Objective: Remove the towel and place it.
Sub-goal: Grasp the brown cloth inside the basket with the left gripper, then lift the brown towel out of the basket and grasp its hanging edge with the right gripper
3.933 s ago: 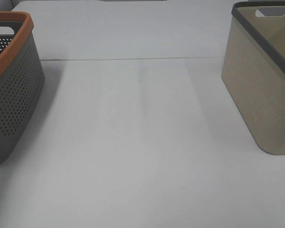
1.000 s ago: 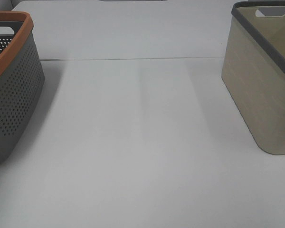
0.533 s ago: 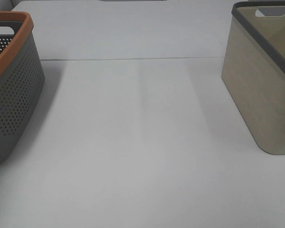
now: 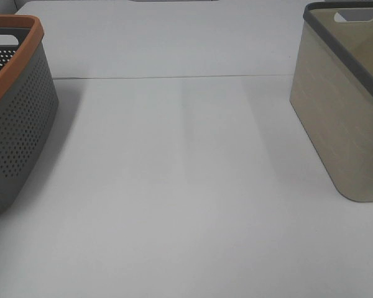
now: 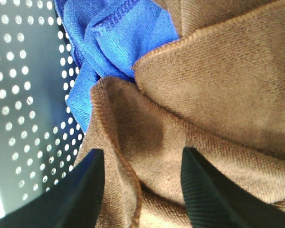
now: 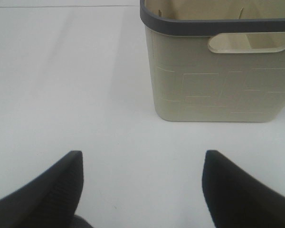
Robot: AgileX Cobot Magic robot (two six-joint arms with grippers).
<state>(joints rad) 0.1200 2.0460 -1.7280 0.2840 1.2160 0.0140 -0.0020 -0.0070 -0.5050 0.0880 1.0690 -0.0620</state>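
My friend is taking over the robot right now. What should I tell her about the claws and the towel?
Left claw: open, down inside the grey perforated plastic basket with the orange rim. It straddles a fold of the dark brown soft towel and is not closed on it.
Right claw: open, holding nothing, over the white table, facing the beige plastic basket with the dark grey rim.
Towel: in the grey basket, beside a crumpled blue cloth.
Done: left claw lined up on the towel.
Left to do: grip the towel, lift it out, place it.
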